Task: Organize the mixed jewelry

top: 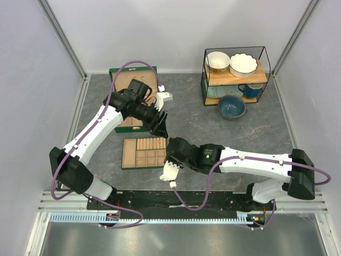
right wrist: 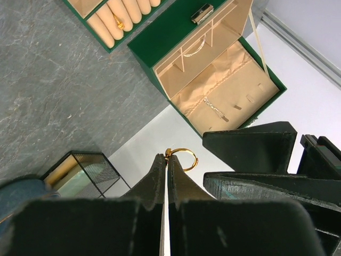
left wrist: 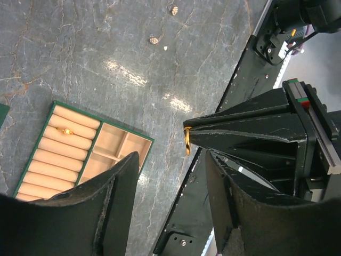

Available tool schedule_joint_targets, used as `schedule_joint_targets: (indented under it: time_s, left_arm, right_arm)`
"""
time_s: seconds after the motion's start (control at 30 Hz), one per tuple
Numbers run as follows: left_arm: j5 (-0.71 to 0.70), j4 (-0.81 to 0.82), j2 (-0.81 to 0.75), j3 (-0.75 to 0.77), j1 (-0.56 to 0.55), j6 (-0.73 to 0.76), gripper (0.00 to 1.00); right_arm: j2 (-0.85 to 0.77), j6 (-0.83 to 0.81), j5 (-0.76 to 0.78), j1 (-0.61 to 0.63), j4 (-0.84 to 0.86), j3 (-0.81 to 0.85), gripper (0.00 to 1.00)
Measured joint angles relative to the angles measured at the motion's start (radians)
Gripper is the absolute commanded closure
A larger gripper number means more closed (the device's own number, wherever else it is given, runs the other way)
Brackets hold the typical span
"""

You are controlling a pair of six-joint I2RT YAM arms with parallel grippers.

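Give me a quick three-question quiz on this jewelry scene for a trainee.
1. True or false: the right tool is shut on a gold ring.
2. Fill in: the left tool, close to that ring, has its fingers ___.
3. Where does the second gold ring sit? A) in the tray, on a padded roll; B) in the left tool; C) in the right tool.

Key: 1 true; 2 open; 3 A.

Overhead rear view; close wrist views, common ring [left wrist: 186, 143]
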Motion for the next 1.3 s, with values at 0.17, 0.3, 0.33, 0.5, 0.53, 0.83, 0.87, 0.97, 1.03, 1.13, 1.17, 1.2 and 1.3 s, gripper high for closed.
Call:
schedule_joint_targets:
  time_s: [0.17, 0.3, 0.33, 0.5, 0.53, 0.83, 0.87, 0.97, 1.03, 1.13, 1.17, 1.2, 1.3]
  left_arm:
    - [0.020, 0.000, -0.006, -0.002, 0.000, 0.000, 0.52]
    - [0.026, 0.000, -0.006, -0.002, 0.000, 0.001, 0.53]
    - [0.026, 0.000, -0.006, -0.002, 0.000, 0.001, 0.53]
    - [0.027, 0.001, -0.006, -0.004, 0.000, 0.002, 0.58]
    - [0.027, 0.001, -0.006, -0.006, 0.000, 0.002, 0.58]
    - [0.027, 0.002, -0.006, -0.018, 0.000, 0.002, 0.65]
    - [0.027, 0.002, -0.006, -0.018, 0.000, 0.002, 0.66]
    - [0.027, 0.002, -0.006, -0.018, 0.000, 0.002, 0.66]
    - [0.027, 0.002, -0.006, -0.018, 0.000, 0.002, 0.66]
    - [0.028, 0.002, -0.006, -0.018, 0.000, 0.002, 0.68]
    - [0.029, 0.002, -0.006, -0.018, 0.000, 0.003, 0.68]
    - [0.030, 0.002, -0.006, -0.018, 0.000, 0.003, 0.69]
    - [0.036, 0.002, -0.006, -0.018, 0.000, 0.003, 0.71]
  right_arm:
    - [0.014, -0.001, 0.011, 0.000, 0.031, 0.000, 1.00]
    - [0.020, -0.001, 0.018, 0.000, 0.047, 0.000, 1.00]
    - [0.021, -0.001, 0.020, 0.000, 0.050, 0.000, 1.00]
    - [0.021, -0.001, 0.026, 0.000, 0.067, 0.000, 1.00]
    - [0.021, -0.001, 0.027, 0.000, 0.071, 0.000, 1.00]
    - [0.021, -0.001, 0.036, 0.000, 0.080, 0.000, 1.00]
    - [0.021, -0.001, 0.036, 0.000, 0.082, 0.000, 1.00]
    - [0.021, -0.001, 0.036, 0.000, 0.085, 0.000, 1.00]
    - [0.021, -0.002, 0.036, 0.000, 0.085, 0.000, 1.00]
    - [0.021, -0.002, 0.036, 0.000, 0.086, 0.000, 1.00]
    - [0.021, -0.002, 0.036, 0.000, 0.086, 0.000, 1.00]
    - [0.021, -0.002, 0.036, 0.000, 0.086, 0.000, 1.00]
    - [0.021, -0.004, 0.036, 0.000, 0.086, 0.000, 1.00]
